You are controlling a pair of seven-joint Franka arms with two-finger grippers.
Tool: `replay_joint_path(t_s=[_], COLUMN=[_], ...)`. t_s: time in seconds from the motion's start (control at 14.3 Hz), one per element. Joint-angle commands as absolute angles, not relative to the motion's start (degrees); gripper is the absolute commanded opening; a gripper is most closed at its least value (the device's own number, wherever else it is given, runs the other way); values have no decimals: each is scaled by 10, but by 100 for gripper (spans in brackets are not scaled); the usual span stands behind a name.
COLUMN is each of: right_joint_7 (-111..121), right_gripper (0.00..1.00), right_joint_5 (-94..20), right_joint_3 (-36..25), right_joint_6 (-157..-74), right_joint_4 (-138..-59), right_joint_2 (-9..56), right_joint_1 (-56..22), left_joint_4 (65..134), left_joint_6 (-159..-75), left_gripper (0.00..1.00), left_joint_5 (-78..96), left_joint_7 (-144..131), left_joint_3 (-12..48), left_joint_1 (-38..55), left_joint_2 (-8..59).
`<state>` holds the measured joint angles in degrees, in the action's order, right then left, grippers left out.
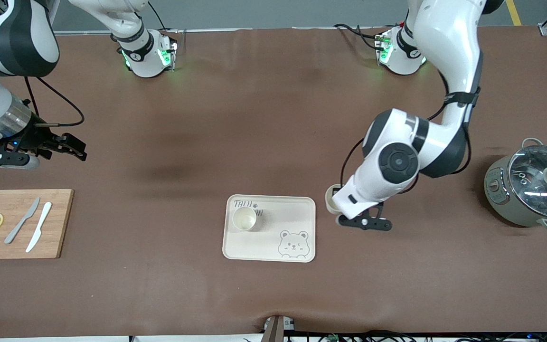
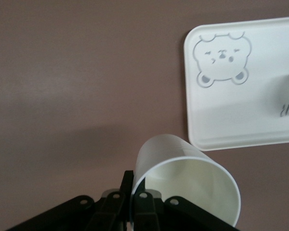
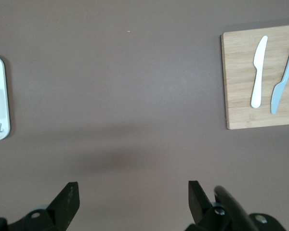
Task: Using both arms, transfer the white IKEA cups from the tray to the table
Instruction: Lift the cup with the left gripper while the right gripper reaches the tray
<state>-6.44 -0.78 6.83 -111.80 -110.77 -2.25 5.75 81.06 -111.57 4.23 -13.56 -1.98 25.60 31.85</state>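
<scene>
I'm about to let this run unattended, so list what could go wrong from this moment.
1. The left gripper pinches only the rim wall of one white cup, held tilted just off the tray; such a thin grip could slip, or the cup could tip over on release.
2. The right gripper moves with jaws open above bare table. Reaching for the cup still on the tray brings it toward the left arm, so the two might collide.

Left claw (image 2: 130,202) clamped tight, held high; right claw (image 3: 130,202) moves spread wide.
</scene>
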Motion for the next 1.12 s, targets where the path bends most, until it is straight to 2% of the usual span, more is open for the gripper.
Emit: replay_joint_path(t_s=[0.0, 0.28, 0.56, 0.77, 1.05], right_joint_7=[-129, -243, -374, -475, -595], right_gripper=[100, 100, 100, 100, 100], right_joint_5=[-14, -16, -15, -10, 5], right_joint_3=[69, 69, 69, 69, 68], right_joint_6=[-1119, -1121, -1127, -1136, -1195], right_joint_4=[-1098, -1078, -1036, -986, -946], right_joint_2=[-22, -17, 27, 82, 154], right_joint_1=[25, -23, -92, -144, -207], left_joint_4=[965, 1102, 1220, 1265, 1297], left_joint_6=[-1171, -1249, -1335, -1347, -1347], left_gripper=[0, 0, 0, 0, 0], left_joint_5=[57, 57, 82, 96, 96], left_joint_7=[-86, -21, 47, 108, 172], left_joint_3=[-21, -18, -18, -18, -19], left_joint_1=[239, 203, 174, 142, 105], left_joint_2=[216, 139, 90, 66, 49])
